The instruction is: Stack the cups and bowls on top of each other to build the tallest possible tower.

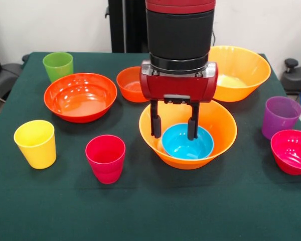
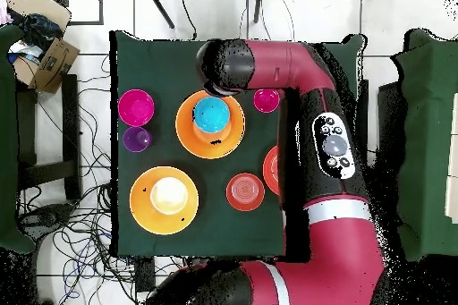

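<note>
My gripper [image 1: 173, 135] hangs open inside a large orange bowl [image 1: 226, 131] at the table's middle. A small blue bowl [image 1: 188, 145] sits in that orange bowl. One finger stands just outside the blue bowl's left rim, the other over its inside. In the overhead view the blue bowl [image 2: 212, 114] lies in the orange bowl [image 2: 188, 133], and the arm hides the gripper. The cups stand apart: green [image 1: 58, 65], yellow [image 1: 36, 143], crimson-pink [image 1: 106, 157], purple [image 1: 280, 116].
A wide red-orange bowl [image 1: 80, 96] and a small red-orange bowl [image 1: 130, 84] sit at the left of the gripper. A second large orange bowl [image 1: 238, 70] stands behind on the right. A magenta bowl [image 1: 292, 150] rests at the right edge.
</note>
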You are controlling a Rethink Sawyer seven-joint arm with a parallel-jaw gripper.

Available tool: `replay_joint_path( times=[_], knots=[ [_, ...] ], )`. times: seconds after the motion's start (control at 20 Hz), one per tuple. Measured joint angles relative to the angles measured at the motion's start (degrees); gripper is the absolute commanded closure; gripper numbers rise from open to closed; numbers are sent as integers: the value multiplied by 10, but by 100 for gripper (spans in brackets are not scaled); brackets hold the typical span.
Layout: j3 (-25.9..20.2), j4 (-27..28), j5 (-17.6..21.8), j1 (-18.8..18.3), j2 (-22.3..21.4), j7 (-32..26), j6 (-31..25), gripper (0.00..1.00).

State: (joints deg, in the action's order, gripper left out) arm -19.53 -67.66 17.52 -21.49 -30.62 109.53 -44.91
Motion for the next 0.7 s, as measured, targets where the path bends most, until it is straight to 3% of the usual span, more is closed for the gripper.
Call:
replay_joint_path(
  times=[0.7],
  knots=[
    [3, 37, 48, -18, 28, 0, 0, 0]
  ],
)
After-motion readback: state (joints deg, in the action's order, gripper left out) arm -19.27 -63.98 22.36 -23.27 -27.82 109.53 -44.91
